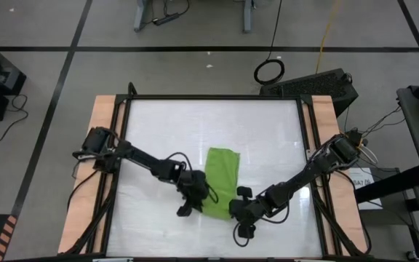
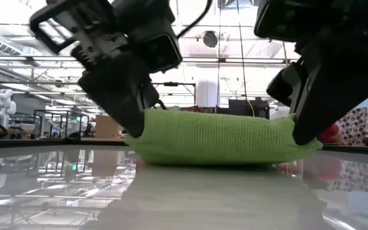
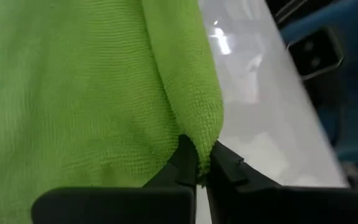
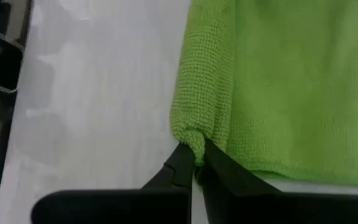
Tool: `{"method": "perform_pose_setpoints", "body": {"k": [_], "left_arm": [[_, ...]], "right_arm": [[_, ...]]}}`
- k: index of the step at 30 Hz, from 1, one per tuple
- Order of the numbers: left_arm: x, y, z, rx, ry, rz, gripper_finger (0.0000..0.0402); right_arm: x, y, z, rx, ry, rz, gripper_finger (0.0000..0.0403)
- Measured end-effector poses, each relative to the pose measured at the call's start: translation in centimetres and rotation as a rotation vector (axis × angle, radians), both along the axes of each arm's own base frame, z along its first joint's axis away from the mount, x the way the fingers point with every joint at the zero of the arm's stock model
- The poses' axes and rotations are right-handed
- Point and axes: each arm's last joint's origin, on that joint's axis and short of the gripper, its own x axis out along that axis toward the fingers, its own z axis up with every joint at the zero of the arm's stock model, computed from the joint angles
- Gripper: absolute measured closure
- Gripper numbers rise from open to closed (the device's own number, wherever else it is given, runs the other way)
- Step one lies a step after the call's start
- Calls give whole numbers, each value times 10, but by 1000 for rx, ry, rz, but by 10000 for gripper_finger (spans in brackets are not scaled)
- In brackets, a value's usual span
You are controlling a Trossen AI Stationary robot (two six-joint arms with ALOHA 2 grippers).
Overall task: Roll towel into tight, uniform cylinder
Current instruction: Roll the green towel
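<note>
Between both clamped grippers, nubby lime towel, near edge plumply folded.

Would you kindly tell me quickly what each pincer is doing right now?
Left pincer: closed, pinching one near corner of the towel.
Right pincer: closed, pinching the other near corner.

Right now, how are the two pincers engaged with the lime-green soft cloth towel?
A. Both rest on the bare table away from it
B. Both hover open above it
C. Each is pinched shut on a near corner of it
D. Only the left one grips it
C: each wrist view shows the left pincer and the right pincer closed on a corner fold of the lime-green soft cloth towel.
</note>
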Motion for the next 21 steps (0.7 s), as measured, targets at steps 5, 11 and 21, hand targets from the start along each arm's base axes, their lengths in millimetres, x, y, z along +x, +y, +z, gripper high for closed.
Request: {"method": "perform_pose_setpoints", "body": {"k": [5,11,21], "left_arm": [[3,10,1,-117,111,106,390],[3,15,-2,-196,235,226,391],[2,14,-19,-228,357,265,392]], "right_arm": [[-1,-1,-1,77,58,-77,394],[0,-8,-2,134,104,-195,387],[-5,0,0,132,92,-187,238]]}}
